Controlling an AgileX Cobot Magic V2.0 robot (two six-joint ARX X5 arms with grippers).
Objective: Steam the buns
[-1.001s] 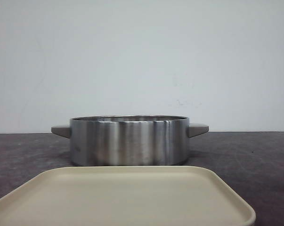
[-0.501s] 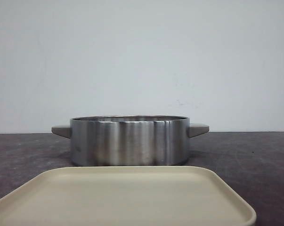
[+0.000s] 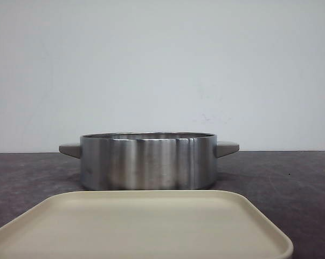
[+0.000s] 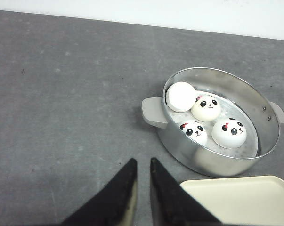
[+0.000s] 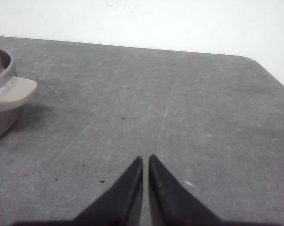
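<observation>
Nothing has moved since the earlier frames. Your grey table (image 4: pixel 61 94) carries a steel pot (image 3: pixel 147 162) behind a cream tray (image 3: pixel 140 226). Four buns (image 4: pixel 206 108) sit inside the pot. Your left pincer (image 4: pixel 142 170) and right pincer (image 5: pixel 145 165) are clenched, empty.
</observation>
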